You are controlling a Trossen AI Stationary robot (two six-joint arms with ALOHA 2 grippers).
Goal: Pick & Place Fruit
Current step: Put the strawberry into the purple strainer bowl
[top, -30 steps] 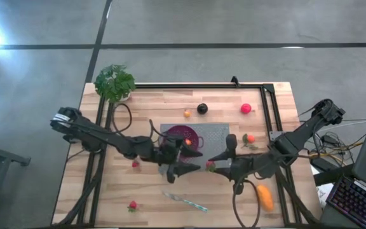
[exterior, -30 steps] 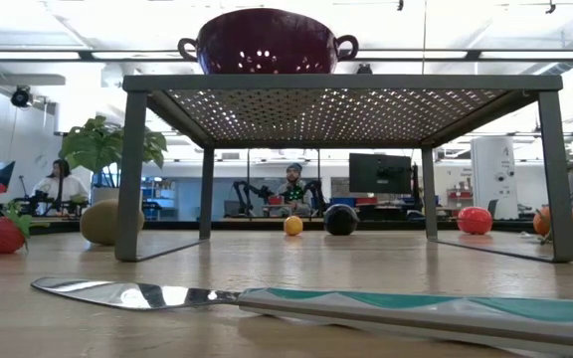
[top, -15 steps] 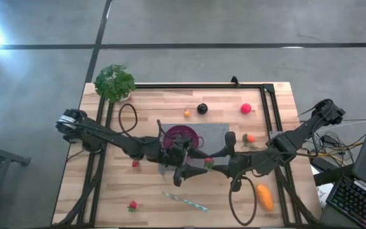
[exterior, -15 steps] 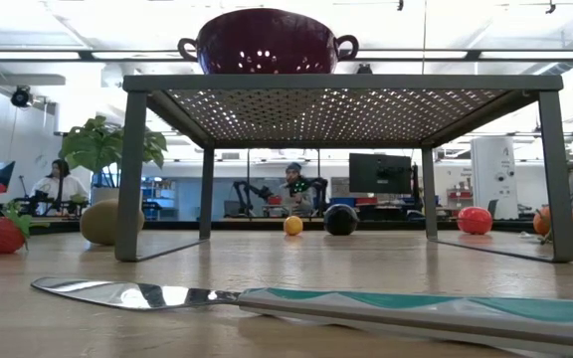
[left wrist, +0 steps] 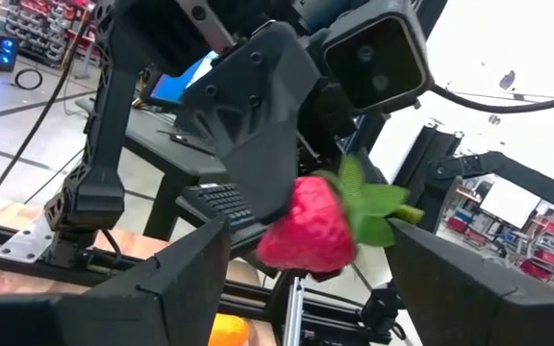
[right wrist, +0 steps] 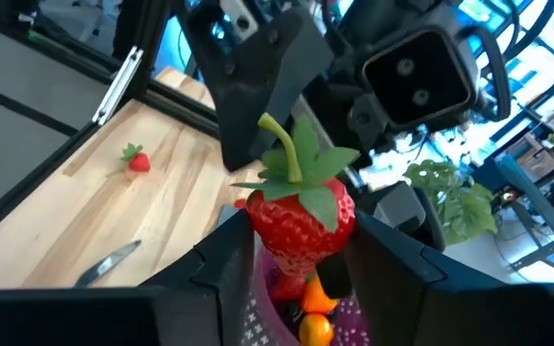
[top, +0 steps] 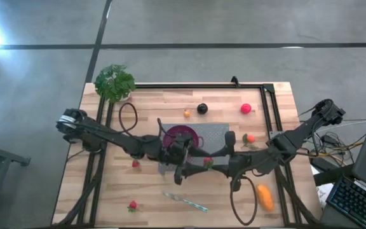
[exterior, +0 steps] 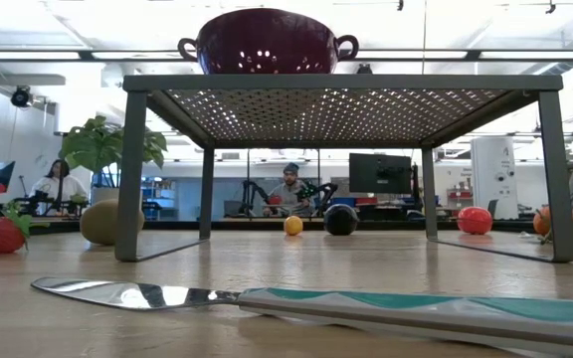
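Both arms have been brought closer beside the dark red bowl (top: 181, 136). A red toy strawberry (right wrist: 302, 220) is pinched in the right fingers (right wrist: 392, 269); the left fingers (left wrist: 171, 279) are spread, empty. It could be dropped if let go early.

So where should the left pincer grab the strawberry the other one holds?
Across the red body of the strawberry, from the side opposite the right pincer: the left pincer has its open fingers flanking it, and the leaves look floppy.
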